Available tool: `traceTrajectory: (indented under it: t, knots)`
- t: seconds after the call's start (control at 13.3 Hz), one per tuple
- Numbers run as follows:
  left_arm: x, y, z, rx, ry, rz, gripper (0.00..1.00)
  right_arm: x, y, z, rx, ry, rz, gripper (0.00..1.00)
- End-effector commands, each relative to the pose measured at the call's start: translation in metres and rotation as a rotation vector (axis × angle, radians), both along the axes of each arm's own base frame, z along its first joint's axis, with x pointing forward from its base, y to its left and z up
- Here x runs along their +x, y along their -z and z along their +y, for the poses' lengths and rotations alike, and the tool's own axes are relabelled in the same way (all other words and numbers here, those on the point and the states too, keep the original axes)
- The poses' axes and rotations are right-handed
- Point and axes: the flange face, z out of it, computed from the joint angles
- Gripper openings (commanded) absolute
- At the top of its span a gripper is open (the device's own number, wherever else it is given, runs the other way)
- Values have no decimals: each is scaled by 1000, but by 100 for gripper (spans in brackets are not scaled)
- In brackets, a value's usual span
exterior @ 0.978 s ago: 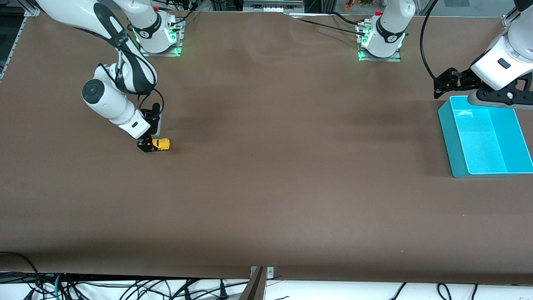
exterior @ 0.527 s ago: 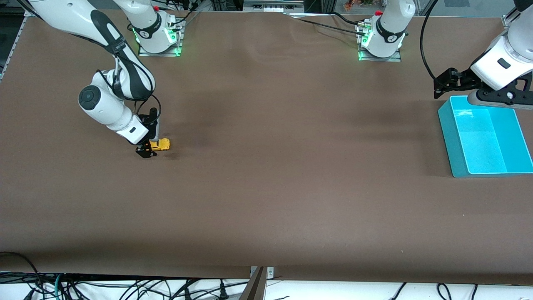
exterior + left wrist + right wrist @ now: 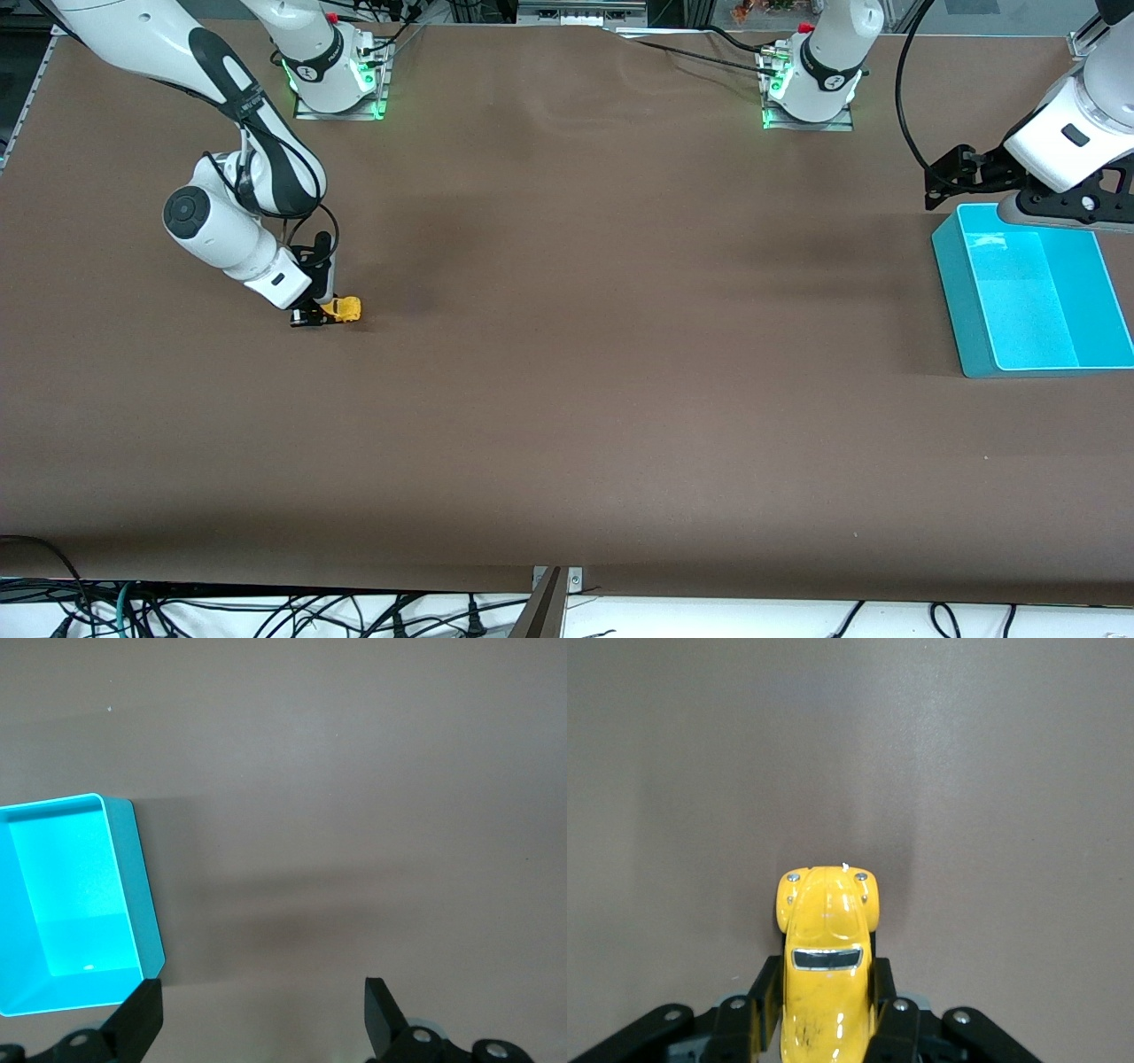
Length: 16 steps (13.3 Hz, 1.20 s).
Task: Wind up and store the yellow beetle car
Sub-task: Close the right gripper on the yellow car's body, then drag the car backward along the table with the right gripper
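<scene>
The yellow beetle car (image 3: 342, 309) rests on the brown table toward the right arm's end. My right gripper (image 3: 312, 315) is low at the table and shut on the car's rear half. In the right wrist view the car (image 3: 825, 974) sits between the two black fingers (image 3: 883, 988), its rounded nose sticking out past them. My left gripper (image 3: 263, 1014) is open and empty, held in the air beside the rim of the teal bin (image 3: 1032, 299) at the left arm's end, where that arm waits. The bin (image 3: 71, 904) also shows in the left wrist view.
The teal bin is open-topped with nothing in it. The brown table (image 3: 602, 372) is bare between the car and the bin. Cables hang below the table's near edge (image 3: 266, 611).
My right gripper has tilted lower and closed on the car, which has stayed in its place on the table. The left arm has not moved.
</scene>
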Motion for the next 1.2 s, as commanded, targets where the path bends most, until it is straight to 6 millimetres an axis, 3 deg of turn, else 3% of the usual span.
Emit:
traceTrajectory:
  t: [0.0,0.23,0.53,0.75,1.13]
  knots:
    - [-4,-6,-1,-16,-7,2,100,2,-2,-1,7,-1,-2,19]
    - [-4,-6,-2,-18,-6,1,100,0,1,-2,5,-6,25,16]
    - [-3,-12,-3,-17,1,-11,100,0,3,-27,4,-10,25,16]
    - [-3,-12,-5,-17,-2,-10,100,-2,9,-71,-10,5,30,16]
    - [-3,-12,-7,-17,2,-11,100,-17,18,-166,-36,6,35,17]
